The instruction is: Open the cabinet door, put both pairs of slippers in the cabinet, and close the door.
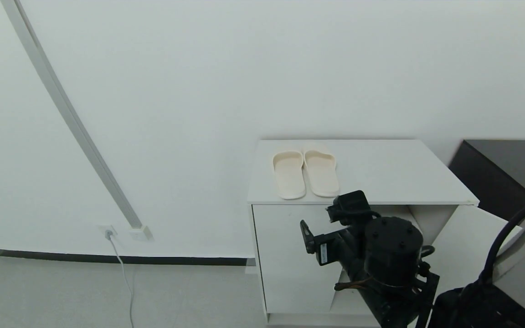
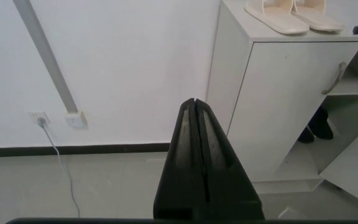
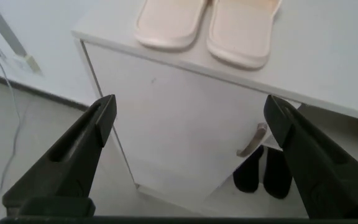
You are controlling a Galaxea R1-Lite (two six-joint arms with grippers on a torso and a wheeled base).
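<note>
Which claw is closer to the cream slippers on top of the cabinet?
Right. The right claw, open, sits just in front of the cabinet, below the slippers. The left claw, shut, is farther back, off to the cabinet's left side.

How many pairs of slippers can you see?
2. The cream slide slippers lie side by side on top of the white cabinet; a black pair stands inside it, partly hidden behind the shut door.

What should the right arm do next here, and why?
Probably raise the open right gripper and bring it over the cream slippers: they lie on the cabinet top, the black pair is already inside, and the door is open.
</note>
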